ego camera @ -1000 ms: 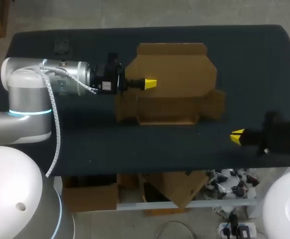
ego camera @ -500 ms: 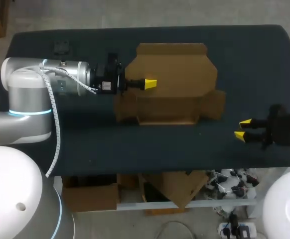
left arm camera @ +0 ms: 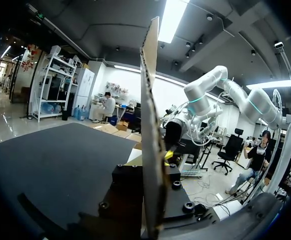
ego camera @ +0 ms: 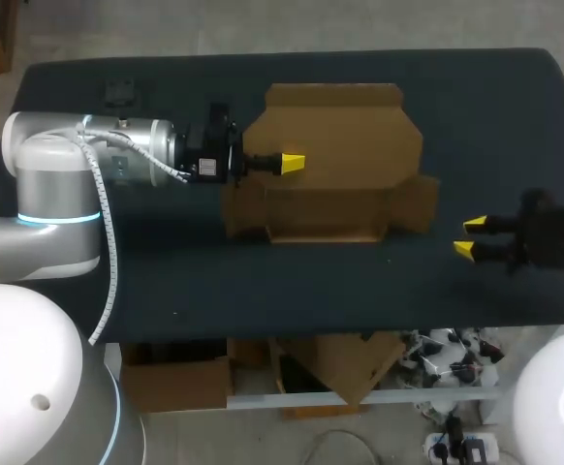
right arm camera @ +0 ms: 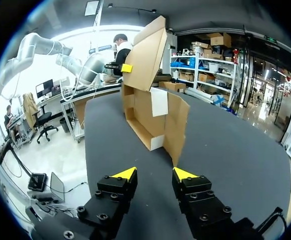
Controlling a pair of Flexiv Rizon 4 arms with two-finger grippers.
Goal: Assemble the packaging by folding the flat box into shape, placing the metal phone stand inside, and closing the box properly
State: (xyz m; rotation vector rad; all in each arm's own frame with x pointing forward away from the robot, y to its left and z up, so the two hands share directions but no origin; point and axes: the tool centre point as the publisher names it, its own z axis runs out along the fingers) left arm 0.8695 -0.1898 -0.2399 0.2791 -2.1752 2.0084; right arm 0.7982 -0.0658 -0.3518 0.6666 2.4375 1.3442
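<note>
The brown cardboard box (ego camera: 330, 189) lies mid-table, partly folded, with a shallow tray at the front and side flaps out. Its big lid panel (ego camera: 345, 131) is held by my left gripper (ego camera: 292, 163), which is shut on the panel's left part. In the left wrist view the panel (left arm camera: 152, 115) stands edge-on between that gripper's fingers (left arm camera: 154, 161). My right gripper (ego camera: 468, 238) hovers open to the right of the box, holding nothing. In the right wrist view its yellow tips (right arm camera: 154, 174) stand apart, with the box (right arm camera: 153, 117) ahead and the left gripper's yellow tip (right arm camera: 127, 68) on the raised panel.
A small dark object (ego camera: 120, 92) lies at the table's back left; I cannot tell what it is. The dark table (ego camera: 263, 291) runs wide in front of the box and to its right. My left arm (ego camera: 98, 160) lies across the left side.
My right gripper has opened and moved away from the table's front edge, level with the box's right flap. The left arm and the box have not moved.
</note>
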